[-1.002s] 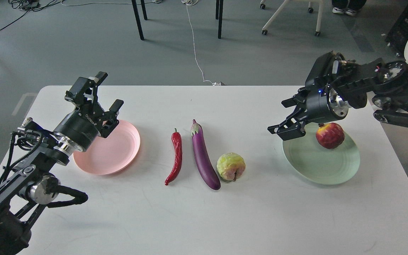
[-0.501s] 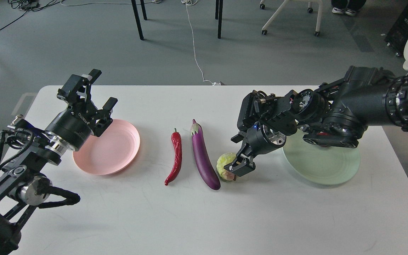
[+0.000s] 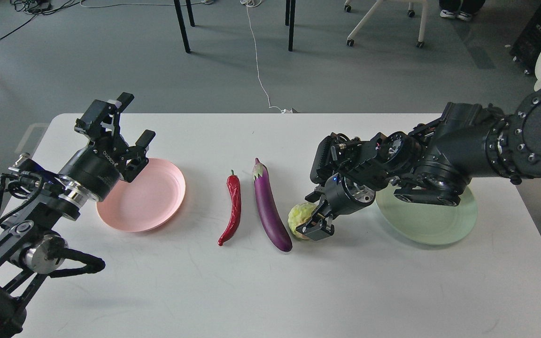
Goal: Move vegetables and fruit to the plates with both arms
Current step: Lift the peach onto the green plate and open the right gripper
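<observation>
At frame centre the right gripper [image 3: 316,224] reaches down, fingers straddling the yellow-green fruit [image 3: 301,215], grasp uncertain; left gripper [image 3: 122,119] gapes upward.

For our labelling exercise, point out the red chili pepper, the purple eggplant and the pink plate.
Red chili pepper [image 3: 234,206], head view, mid-body.
Purple eggplant [image 3: 268,206], head view, middle of body.
Pink plate [image 3: 150,199], head view, bare centre.
</observation>
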Motion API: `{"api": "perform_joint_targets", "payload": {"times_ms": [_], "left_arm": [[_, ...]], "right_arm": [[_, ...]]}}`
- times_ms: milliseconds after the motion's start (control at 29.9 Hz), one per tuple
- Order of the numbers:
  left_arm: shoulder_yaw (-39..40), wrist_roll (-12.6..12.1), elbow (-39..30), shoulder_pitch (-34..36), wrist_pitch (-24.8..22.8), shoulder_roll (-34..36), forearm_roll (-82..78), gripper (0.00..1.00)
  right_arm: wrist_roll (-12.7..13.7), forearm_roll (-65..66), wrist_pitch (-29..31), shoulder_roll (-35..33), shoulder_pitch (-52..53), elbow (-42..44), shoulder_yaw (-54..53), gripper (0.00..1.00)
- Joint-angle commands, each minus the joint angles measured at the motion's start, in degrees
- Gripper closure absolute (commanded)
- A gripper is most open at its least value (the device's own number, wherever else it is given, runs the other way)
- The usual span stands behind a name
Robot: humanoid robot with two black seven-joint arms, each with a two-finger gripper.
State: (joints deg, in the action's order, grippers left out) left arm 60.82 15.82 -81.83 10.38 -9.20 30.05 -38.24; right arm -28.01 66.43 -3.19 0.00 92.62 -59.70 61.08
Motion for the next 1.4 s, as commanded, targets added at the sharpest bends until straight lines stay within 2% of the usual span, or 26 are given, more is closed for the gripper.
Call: {"api": "perform_joint_targets", "payload": {"times_ms": [0,200,434,635,902,969,1036,1069,1169,1370], "left_arm": [[-0.09,0.0,0.01,-0.01,-0.03,0.01,0.01,0.0],[0.0,0.0,0.01,-0.01,-0.2,0.1,0.01,0.0],[-0.53,0.0,0.01,-0.01,-0.2,-0.16,0.01,0.0],[-0.88,-0.09,0.01,0.17,-0.29,-0.25,0.01,0.0],[-0.97,-0.09,0.01,0.26,-0.38,-0.25,0.01,0.0],[-0.97,-0.18,0.01,0.26,-0.29,-0.25,0.01,0.0],[-0.97,-0.35,0.01,0.43,-0.38,-0.16,0.09,0.0],[-0.97,-0.44,0.01,0.52,-0.38,-0.16,0.01,0.0],[-0.79,-0.44,-0.08,0.61,-0.47,0.01,0.01,0.0],[-0.97,-0.97,-0.87,0.78,-1.6,3.17,-0.08,0.0]], "right_arm": [[0.01,0.02,-0.06,0.0,0.46,-0.06,0.44,0.54],[0.01,-0.95,-0.59,-1.22,3.88,-1.29,-1.31,0.56],[0.01,2.55,-1.2,-14.04,8.81,-5.69,-1.67,0.55],[0.01,9.77,-1.2,-24.59,6.53,-5.43,0.53,0.55],[0.01,12.06,-1.29,-30.14,-1.56,-3.32,1.5,0.53],[0.01,11.97,-1.29,-30.41,-2.53,-2.88,1.15,0.45],[0.01,11.8,-1.29,-30.49,-2.79,-2.79,0.88,0.25],[0.01,11.8,-1.29,-30.58,-2.79,-2.79,0.8,0.18],[0.01,11.62,-1.29,-31.46,-2.79,-3.05,-0.78,0.05],[0.01,8.82,-1.2,-37.51,-2.88,-4.81,-11.3,0.02]]}}
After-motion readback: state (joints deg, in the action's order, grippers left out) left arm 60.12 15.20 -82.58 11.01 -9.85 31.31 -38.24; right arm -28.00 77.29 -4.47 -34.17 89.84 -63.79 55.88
